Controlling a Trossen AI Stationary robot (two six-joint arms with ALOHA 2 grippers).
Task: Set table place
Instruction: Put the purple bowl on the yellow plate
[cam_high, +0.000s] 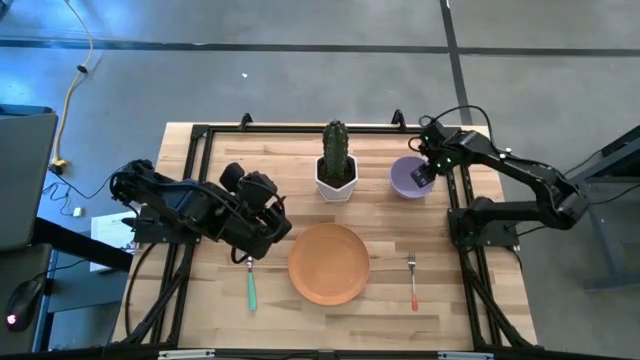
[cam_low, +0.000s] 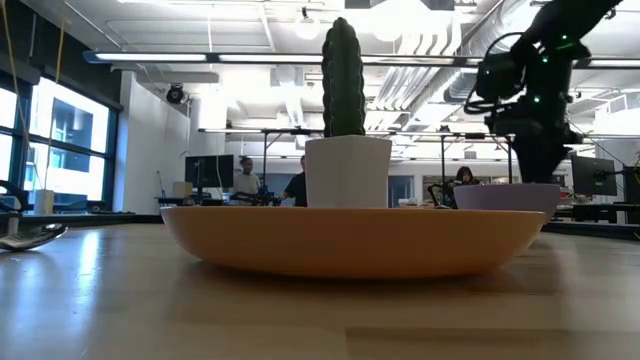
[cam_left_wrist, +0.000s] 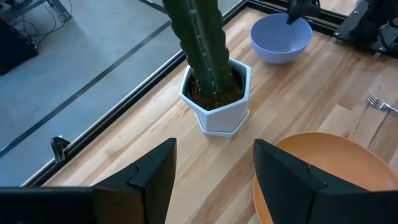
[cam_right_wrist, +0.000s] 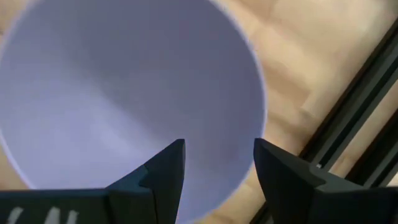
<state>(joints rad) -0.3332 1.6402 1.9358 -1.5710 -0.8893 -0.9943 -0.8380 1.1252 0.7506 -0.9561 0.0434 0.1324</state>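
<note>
The orange plate (cam_low: 350, 240) sits near the table's (cam_high: 200, 310) front edge, while the right gripper (cam_right_wrist: 217, 163), fingers apart, hangs inside the lavender bowl (cam_right_wrist: 124, 93).

Spoon (cam_high: 251, 283): bowl end hidden beneath left gripper (cam_high: 262, 232) in high view. Lavender bowl (cam_right_wrist: 124, 93): rim cut off by right wrist picture's edges. Cactus (cam_left_wrist: 198, 43): top cropped in left wrist view. Fork (cam_left_wrist: 379, 101): only tines show there.
</note>
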